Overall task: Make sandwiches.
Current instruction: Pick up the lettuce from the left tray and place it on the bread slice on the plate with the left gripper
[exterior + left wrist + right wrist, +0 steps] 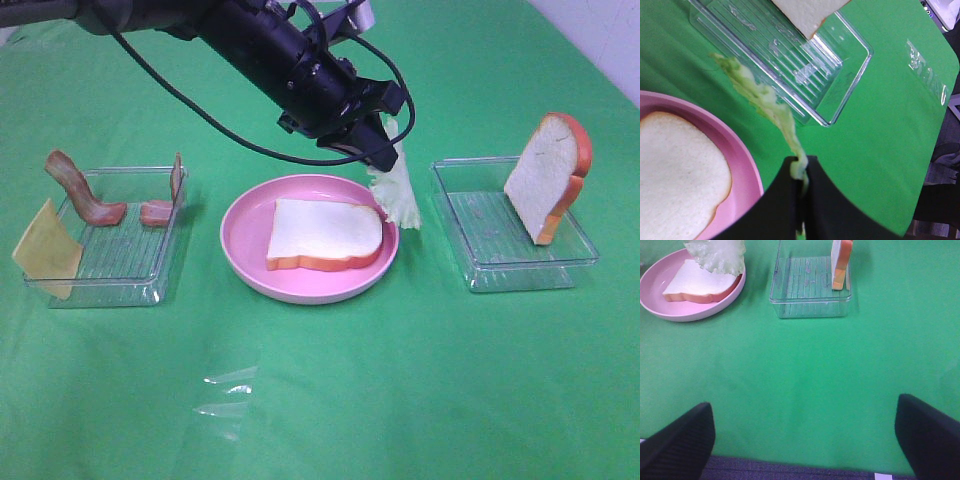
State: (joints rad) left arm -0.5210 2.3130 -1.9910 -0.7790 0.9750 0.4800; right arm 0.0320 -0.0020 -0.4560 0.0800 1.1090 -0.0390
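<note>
My left gripper (385, 150) is shut on a pale green lettuce leaf (400, 195), which hangs over the right rim of the pink plate (240, 235). One white bread slice (325, 233) lies flat on the plate. In the left wrist view the jaws (801, 172) pinch the lettuce (767, 100) beside the bread (680, 175). A second bread slice (548, 180) leans upright in the right clear tray (515, 265). Bacon strips (80, 190) and a yellow cheese slice (45, 250) sit at the left tray (110, 270). My right gripper (802, 440) is open and empty, high over the cloth near the table's front.
A green cloth covers the table. A few clear shiny bits (230, 395) lie on it in front of the plate. The right wrist view shows the plate (690, 312), the lettuce (717, 255) and the right tray (810, 290) further away.
</note>
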